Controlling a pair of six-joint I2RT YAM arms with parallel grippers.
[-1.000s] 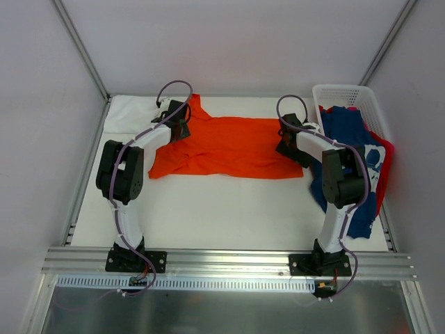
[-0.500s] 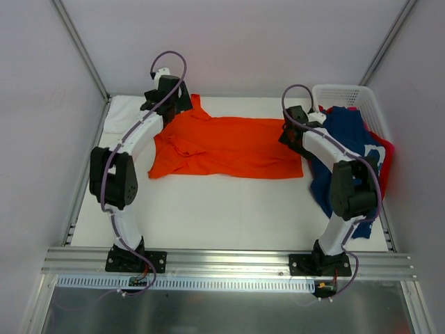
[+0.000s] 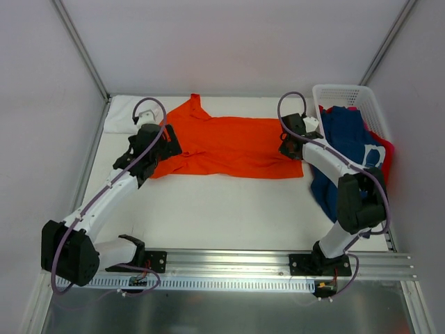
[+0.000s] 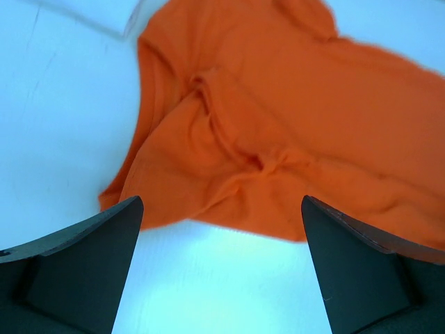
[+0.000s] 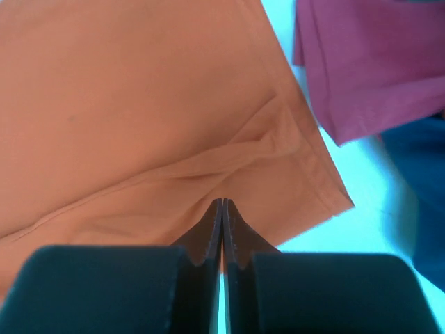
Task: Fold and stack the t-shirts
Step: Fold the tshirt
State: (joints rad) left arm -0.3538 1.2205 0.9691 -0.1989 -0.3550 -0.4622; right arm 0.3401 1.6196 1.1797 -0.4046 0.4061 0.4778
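A bright orange t-shirt (image 3: 229, 146) lies spread flat across the back middle of the table. My left gripper (image 3: 161, 147) hovers at its left near edge. In the left wrist view it stands open (image 4: 221, 202) with nothing between the fingers, and the rumpled orange sleeve (image 4: 229, 146) lies just ahead. My right gripper (image 3: 288, 149) is at the shirt's right edge. Its jaws are shut (image 5: 222, 203) on nothing, above the orange cloth (image 5: 139, 104) close to the hem corner. A white t-shirt (image 3: 122, 115) lies folded at the back left.
A white lattice basket (image 3: 344, 93) stands at the back right. A navy t-shirt (image 3: 345, 136) spills out of it onto the table, with a pink-red one (image 3: 386, 158) beside it. The pink-red cloth (image 5: 372, 66) lies just past the orange hem.
My left gripper opened wider and drew back to the orange shirt's left near edge. My right gripper went from open to shut above the right edge.
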